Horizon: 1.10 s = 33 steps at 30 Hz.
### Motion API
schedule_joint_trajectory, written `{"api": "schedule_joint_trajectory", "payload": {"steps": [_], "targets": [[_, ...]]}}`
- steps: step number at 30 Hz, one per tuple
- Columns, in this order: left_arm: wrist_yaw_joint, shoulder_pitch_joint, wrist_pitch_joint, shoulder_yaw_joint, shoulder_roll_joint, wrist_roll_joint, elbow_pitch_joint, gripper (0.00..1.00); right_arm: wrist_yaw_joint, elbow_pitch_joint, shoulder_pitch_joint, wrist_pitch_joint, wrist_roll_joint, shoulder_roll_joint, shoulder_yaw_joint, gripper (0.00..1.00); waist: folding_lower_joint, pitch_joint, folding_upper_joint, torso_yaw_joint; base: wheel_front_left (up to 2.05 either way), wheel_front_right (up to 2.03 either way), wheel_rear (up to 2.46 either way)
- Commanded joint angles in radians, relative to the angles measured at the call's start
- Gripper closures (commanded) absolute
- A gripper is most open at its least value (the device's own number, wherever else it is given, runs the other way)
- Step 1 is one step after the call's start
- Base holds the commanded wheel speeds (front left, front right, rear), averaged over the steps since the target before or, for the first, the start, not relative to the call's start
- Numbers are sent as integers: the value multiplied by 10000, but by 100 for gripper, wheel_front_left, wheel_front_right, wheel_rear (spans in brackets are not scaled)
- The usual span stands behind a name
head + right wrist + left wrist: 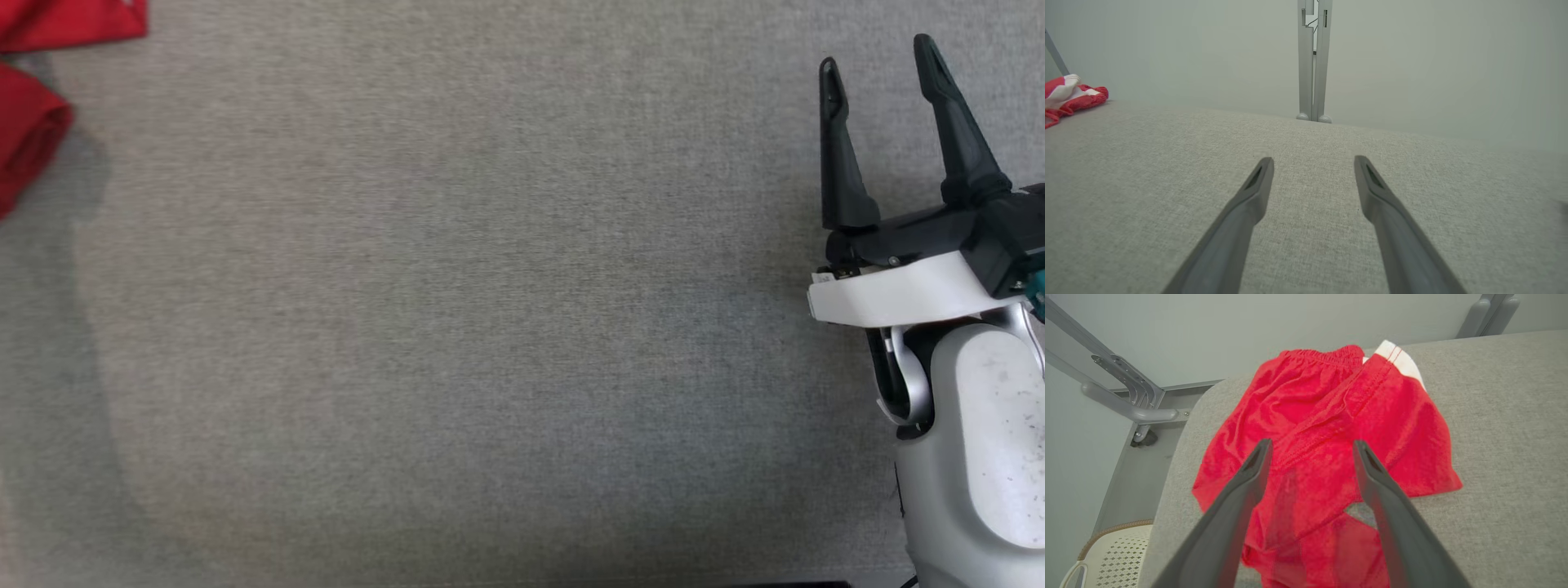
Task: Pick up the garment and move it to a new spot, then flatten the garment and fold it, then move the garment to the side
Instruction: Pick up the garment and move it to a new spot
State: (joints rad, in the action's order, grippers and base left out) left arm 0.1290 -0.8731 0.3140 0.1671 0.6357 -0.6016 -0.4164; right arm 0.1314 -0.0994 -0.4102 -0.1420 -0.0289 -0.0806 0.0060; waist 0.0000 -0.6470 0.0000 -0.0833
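The shorts (24,122) lie on the table (490,327) at its far left corner, reaching close to the edges there. The left gripper (1310,447) hangs above the shorts' nearer part. The right gripper (876,53) is over the table near its right edge, well apart from the shorts. Behind the far edge stands an upright post (1313,61). Off the table's edge beside the shorts are a frame of bars (1126,392) and a basket (1114,555).
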Motion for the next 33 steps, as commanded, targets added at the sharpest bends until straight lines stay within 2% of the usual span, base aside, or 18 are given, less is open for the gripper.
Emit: {"api": "schedule_joint_trajectory", "payload": {"steps": [1,10,11,13,14,25,33], "targets": [[12,-237,-98,126,102,-156,-127,0,-15,-124,94,31,-64,-6,-21,0,0,-1016,0,860,0,0,0],[14,-632,-434,1202,223,-824,-1173,0,-15,-340,45,142,-74,42,74,0,0,-1126,0,852,0,0,0],[14,-666,-462,1289,225,-867,-1271,33,-15,-338,33,142,-70,39,76,0,0,-1117,0,853,0,0,0],[14,-722,-586,1452,222,-983,-1431,90,-15,-318,33,123,-65,30,46,0,0,-1067,0,847,0,0,0],[14,-759,-684,1542,257,-1037,-1474,100,-15,-286,47,104,-72,33,32,0,0,-1017,0,840,0,0,0],[15,-1119,-1708,2183,842,-927,-1411,100,-15,442,79,-328,158,166,137,0,0,250,0,909,0,0,0],[15,-1087,-1937,3056,1192,-793,-372,100,-15,1501,445,-754,485,267,89,0,0,2039,0,1336,0,0,0]]}}
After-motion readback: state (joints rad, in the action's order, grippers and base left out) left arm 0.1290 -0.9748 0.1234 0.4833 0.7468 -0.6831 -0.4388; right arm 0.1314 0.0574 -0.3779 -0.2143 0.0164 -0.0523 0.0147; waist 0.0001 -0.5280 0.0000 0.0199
